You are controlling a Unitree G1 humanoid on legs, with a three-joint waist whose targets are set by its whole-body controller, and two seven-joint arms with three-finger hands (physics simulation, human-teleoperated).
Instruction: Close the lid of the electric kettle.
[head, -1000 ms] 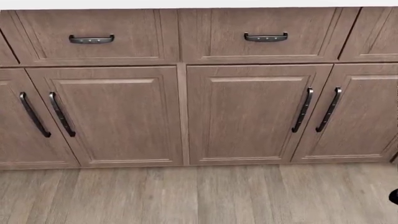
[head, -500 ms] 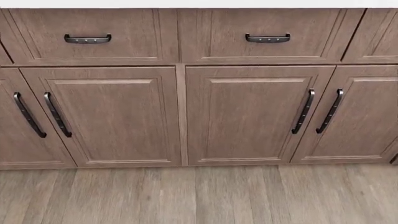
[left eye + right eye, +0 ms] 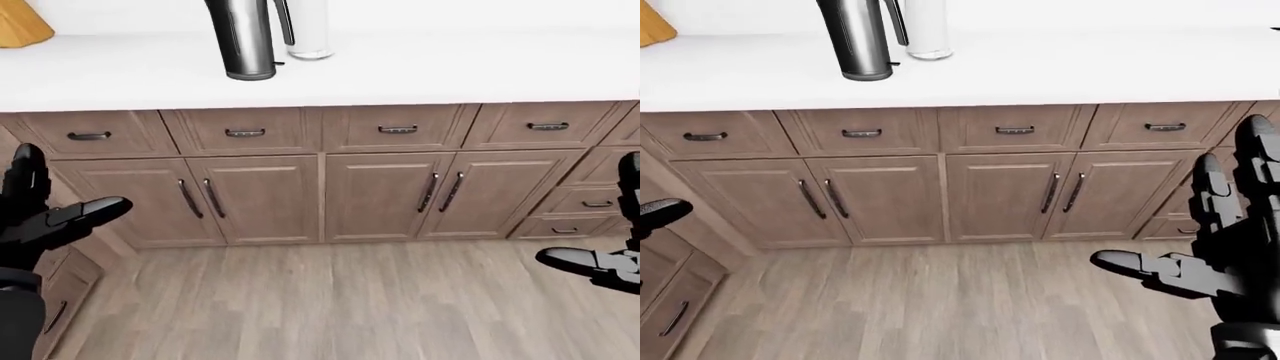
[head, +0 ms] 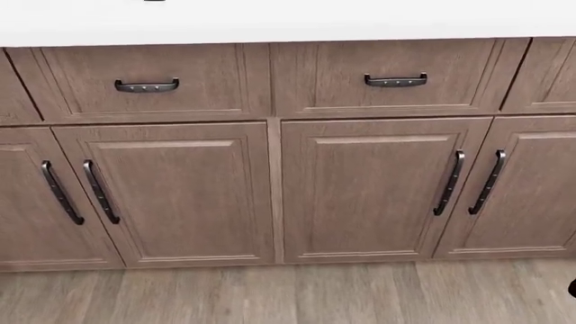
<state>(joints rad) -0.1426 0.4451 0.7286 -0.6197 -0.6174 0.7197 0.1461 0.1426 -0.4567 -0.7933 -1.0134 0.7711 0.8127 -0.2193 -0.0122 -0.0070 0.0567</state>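
The electric kettle (image 3: 241, 37) is a dark steel body with a black handle, standing on the white counter (image 3: 420, 67) at the top left of the left-eye view; its top and lid are cut off by the frame edge. It also shows in the right-eye view (image 3: 855, 37). My left hand (image 3: 45, 210) hangs low at the left edge with its fingers spread, open and empty. My right hand (image 3: 1210, 247) is low at the right edge, fingers spread, open and empty. Both hands are far below the counter top.
A white cylinder (image 3: 308, 30) stands just right of the kettle. A wooden block (image 3: 20, 26) sits at the counter's far left. Brown drawers and cabinet doors (image 4: 180, 189) with dark handles fill the space under the counter. Wood-plank floor (image 3: 330, 300) lies below.
The head view has shifted: the cabinets sit lower in the picture and the white counter edge shows more at the top. The camera moved, not the cabinets.
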